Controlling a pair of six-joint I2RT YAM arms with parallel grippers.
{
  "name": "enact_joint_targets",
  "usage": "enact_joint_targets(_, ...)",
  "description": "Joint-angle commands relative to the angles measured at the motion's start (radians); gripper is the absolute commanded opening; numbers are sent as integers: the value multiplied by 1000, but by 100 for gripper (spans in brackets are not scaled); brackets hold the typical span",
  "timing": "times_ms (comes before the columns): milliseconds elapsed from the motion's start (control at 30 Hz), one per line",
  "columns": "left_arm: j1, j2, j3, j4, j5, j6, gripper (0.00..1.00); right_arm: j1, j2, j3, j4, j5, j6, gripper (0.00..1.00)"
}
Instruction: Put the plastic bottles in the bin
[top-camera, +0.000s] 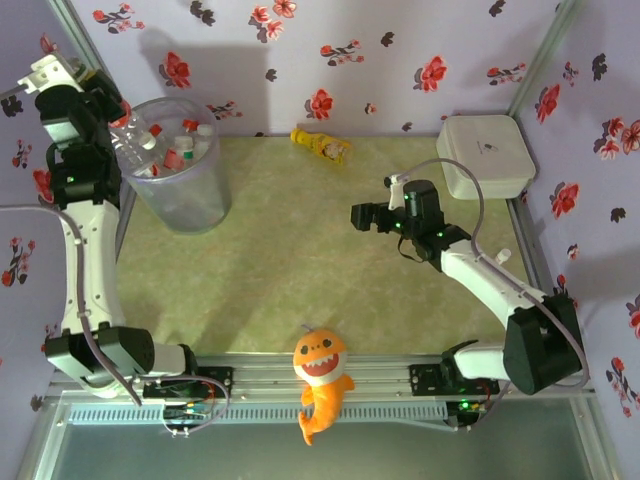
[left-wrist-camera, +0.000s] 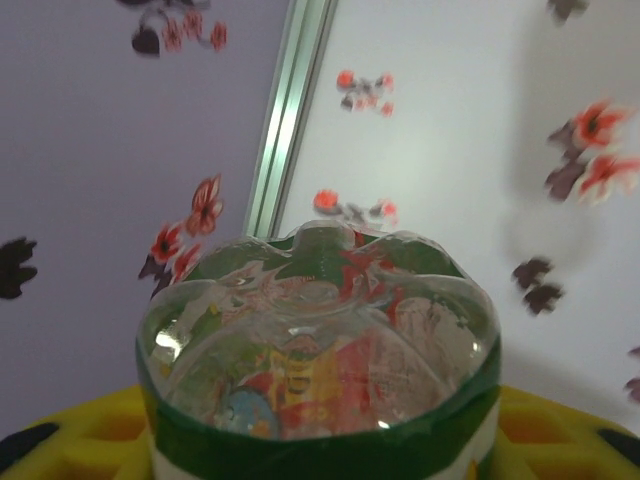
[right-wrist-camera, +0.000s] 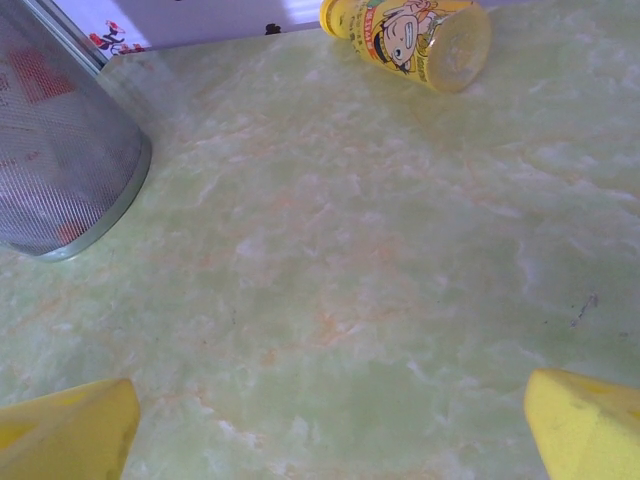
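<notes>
Hovering the left gripper (top-camera: 118, 122) just left of the bin (top-camera: 185, 195), sitting lower than the fingers (left-wrist-camera: 70, 435) and holding several bottles. Clamping narrowly on a clear bottle (left-wrist-camera: 318, 340), base jutting out beyond the fingertips, long axis running across them. Probably calling for centring inside the rim before letting go, avoiding a bounce off the wall. Spreading the right gripper (top-camera: 362, 217) wide, gripping nothing, leaving the yellow bottle (right-wrist-camera: 410, 35) lying on its side well ahead of those fingers, base turned toward them.

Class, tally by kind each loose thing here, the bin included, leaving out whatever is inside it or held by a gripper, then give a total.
Bin: 1
Yellow bottle: 1
White lidded box: 1
Orange plush fish: 1
Total: 4
</notes>
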Motion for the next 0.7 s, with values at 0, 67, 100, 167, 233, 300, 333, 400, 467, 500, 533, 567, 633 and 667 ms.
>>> enact_joint_targets(0,3,40,-20,-37,1,75,0,-10,2,0,19,4,9,99)
enact_joint_targets(67,2,60,-31,-36,15,68,0,-10,2,1,17,4,8,99)
enact_joint_targets(100,2,70,-41,-32,28,63,0,-10,2,1,16,6,7,99)
enact_joint_targets(167,-8,99,-42,-51,37,70,0,-10,4,2,14,12,5,99)
enact_joint_targets(233,-16,129,-35,-80,36,84,0,-9,4,5,8,16,1,99)
enact_joint_targets(300,-22,149,-37,-97,37,93,0,-9,2,7,3,20,-1,99)
enact_joint_targets(333,-26,156,-38,-108,37,97,0,-10,4,7,2,21,-1,99)
enact_joint_targets(400,-33,169,-40,-131,39,105,0,-10,6,7,0,25,-3,99)
enact_joint_targets(467,-35,183,-42,-160,60,108,0,-9,10,10,0,27,-3,99)
enact_joint_targets(500,-36,195,-42,-174,70,108,0,-9,15,12,1,27,-3,99)
enact_joint_targets(533,-36,205,-39,-195,80,107,0,-9,19,14,-1,25,-3,99)
enact_joint_targets(567,-36,216,-36,-211,89,109,0,-10,20,17,-1,25,-4,99)
enact_joint_targets(633,-36,240,-29,-243,109,110,0,-10,25,23,-6,27,-9,99)
enact_joint_targets(667,-36,250,-27,-253,114,108,0,-10,28,27,-8,28,-10,99)
